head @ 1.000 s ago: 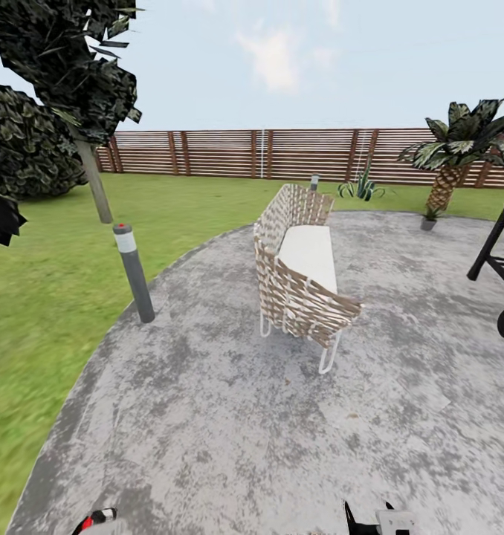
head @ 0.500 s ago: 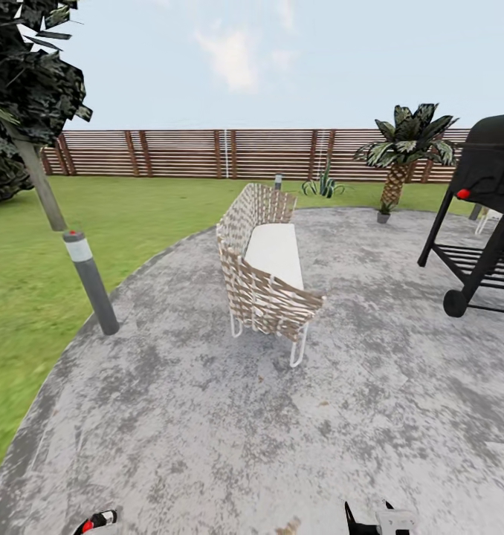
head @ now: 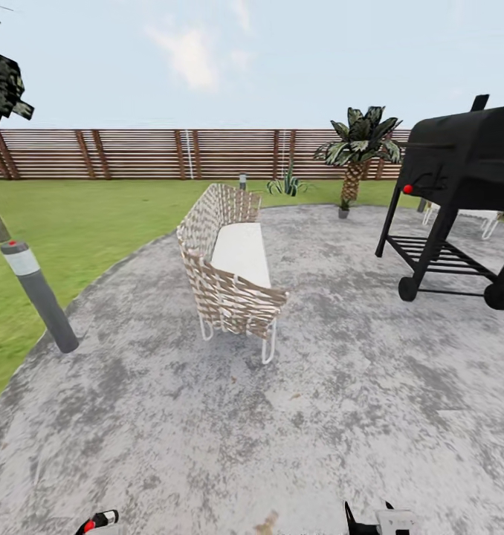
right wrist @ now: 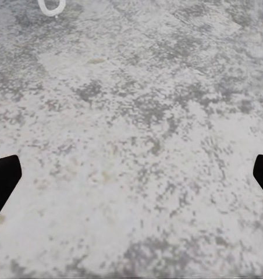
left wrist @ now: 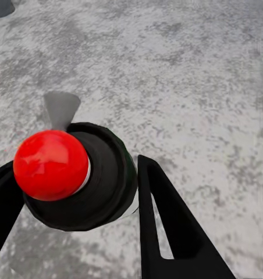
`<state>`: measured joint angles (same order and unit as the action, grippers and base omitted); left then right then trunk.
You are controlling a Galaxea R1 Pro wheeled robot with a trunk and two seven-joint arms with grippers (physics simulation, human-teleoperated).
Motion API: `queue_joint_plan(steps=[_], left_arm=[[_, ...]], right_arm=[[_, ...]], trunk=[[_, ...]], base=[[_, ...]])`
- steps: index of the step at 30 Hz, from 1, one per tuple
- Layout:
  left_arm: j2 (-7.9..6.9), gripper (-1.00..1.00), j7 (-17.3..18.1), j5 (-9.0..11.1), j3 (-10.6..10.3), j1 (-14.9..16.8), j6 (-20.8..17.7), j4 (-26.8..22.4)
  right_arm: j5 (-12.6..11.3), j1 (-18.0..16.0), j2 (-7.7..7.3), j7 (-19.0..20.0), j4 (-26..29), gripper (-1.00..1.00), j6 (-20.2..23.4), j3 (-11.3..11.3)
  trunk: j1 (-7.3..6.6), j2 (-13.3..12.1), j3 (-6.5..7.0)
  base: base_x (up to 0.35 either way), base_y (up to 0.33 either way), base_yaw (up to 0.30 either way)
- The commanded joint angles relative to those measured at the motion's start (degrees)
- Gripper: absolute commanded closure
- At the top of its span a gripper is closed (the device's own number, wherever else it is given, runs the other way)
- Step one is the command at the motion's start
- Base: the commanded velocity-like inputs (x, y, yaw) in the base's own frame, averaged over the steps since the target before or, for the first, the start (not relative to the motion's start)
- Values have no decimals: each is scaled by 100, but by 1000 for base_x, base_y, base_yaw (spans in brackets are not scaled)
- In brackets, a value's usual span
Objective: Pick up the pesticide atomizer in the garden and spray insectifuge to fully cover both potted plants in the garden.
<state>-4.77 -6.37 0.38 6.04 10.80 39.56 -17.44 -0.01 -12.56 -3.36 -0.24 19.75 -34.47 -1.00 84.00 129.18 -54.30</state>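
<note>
The pesticide atomizer (left wrist: 79, 174) is clamped in the left end effector (left wrist: 73, 192), the right end effector (right wrist: 131, 174) is spread empty, and the potted plant (head: 344, 209) at upper right should be approached squarely.

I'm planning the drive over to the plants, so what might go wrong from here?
1. The wicker bench stands in front of the robot, left of the potted plant by the palm; driving straight ahead would likely hit it.
2. Going round on the right, the black grill narrows the way over the patio.
3. The left gripper holds the pesticide atomizer; a bump could loosen it.
</note>
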Motion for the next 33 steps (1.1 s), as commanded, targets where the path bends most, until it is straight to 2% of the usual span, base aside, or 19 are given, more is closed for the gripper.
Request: queue_joint_plan(steps=[1,33], left_arm=[[1,100,-15,0,-5,1,17,-2],[2,100,-14,-12,-7,1,17,-1]], right_arm=[[1,-4,2,-2,-6,-100,-18,-5],[2,-3,2,-2,-6,-100,-17,-5]], trunk=[[-1,2,-5],[-1,2,-5]], base=[[51,-153,-300],[27,-266,-300]])
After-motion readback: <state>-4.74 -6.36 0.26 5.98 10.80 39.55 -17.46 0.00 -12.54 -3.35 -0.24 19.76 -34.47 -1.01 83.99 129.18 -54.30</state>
